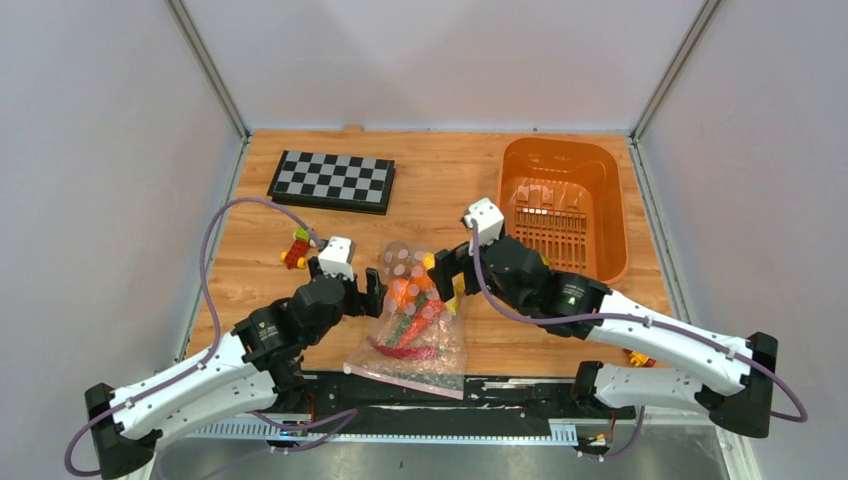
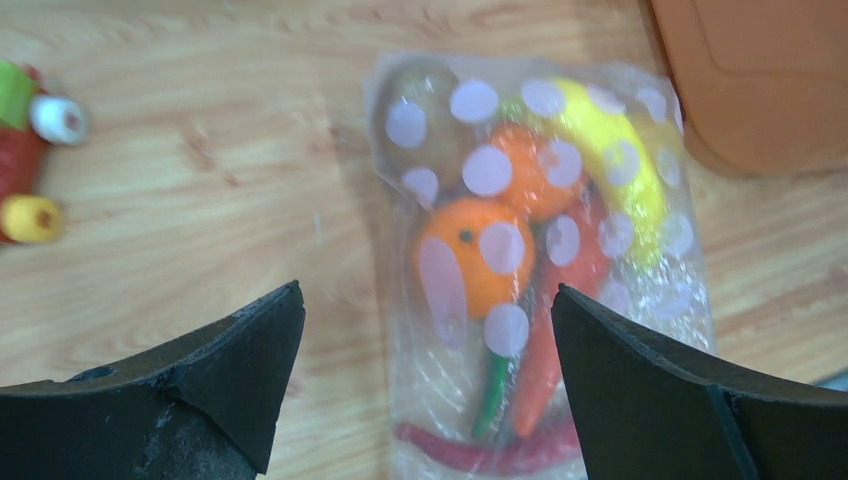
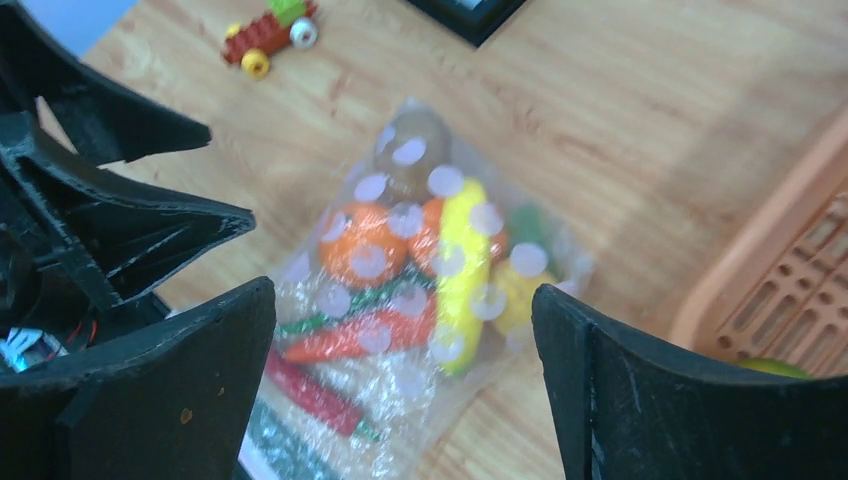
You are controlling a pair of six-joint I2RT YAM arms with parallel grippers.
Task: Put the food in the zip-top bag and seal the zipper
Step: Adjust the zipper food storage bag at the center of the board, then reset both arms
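Observation:
The zip-top bag (image 1: 410, 320) lies flat on the table between my two arms, with the food inside it. Through the dotted plastic (image 2: 650, 290) I see orange balls (image 2: 470, 250), a yellow piece (image 2: 610, 150), a brownish piece (image 2: 425, 110), a carrot (image 2: 545, 350) and a red chilli (image 2: 480, 455). The zipper (image 1: 405, 378) is the pink strip along the bag's near edge. My left gripper (image 1: 375, 290) hovers open at the bag's left side, holding nothing (image 2: 428, 290). My right gripper (image 1: 445, 280) stands open over the bag's upper right, also holding nothing (image 3: 402, 290).
An orange basket (image 1: 610, 200) stands at the back right, close to the right arm. A folded chessboard (image 1: 332, 180) lies at the back left. A small block toy (image 1: 296, 250) sits left of the bag, and another one (image 1: 640, 357) lies by the right arm.

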